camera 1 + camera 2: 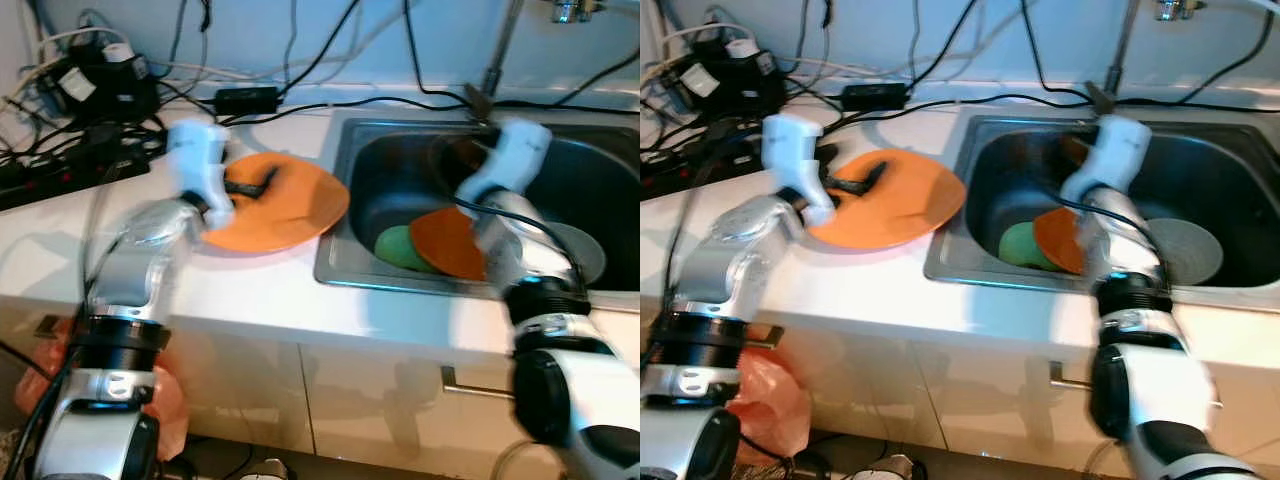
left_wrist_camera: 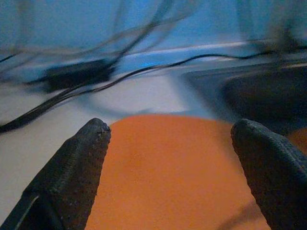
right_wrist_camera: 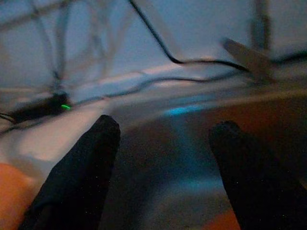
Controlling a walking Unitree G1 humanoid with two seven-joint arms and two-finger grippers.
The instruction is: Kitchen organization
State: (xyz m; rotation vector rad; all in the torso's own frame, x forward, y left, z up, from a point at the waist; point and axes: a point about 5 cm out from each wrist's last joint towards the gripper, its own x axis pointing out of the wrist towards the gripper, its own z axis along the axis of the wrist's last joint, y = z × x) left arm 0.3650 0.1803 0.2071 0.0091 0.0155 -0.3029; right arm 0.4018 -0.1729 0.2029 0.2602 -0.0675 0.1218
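A large orange plate (image 1: 285, 208) lies on the white counter, just left of the steel sink (image 1: 345, 150). My left gripper (image 2: 172, 129) is low over this plate, open, its two black fingers (image 1: 250, 186) spread above the orange surface with nothing between them. Inside the sink, a small orange plate (image 1: 450, 242) leans over a green plate (image 1: 396, 248). A grey plate (image 1: 588, 252) lies to their right. My right gripper (image 3: 165, 129) hangs open over the sink's back half, holding nothing, and its wrist (image 1: 515, 150) is above the small orange plate.
A black power strip (image 1: 60, 175), adapters and tangled cables (image 1: 250, 98) crowd the counter's back left. The faucet stem (image 1: 500, 50) rises behind the sink. An orange plastic bag (image 1: 40, 390) hangs below the counter on the left.
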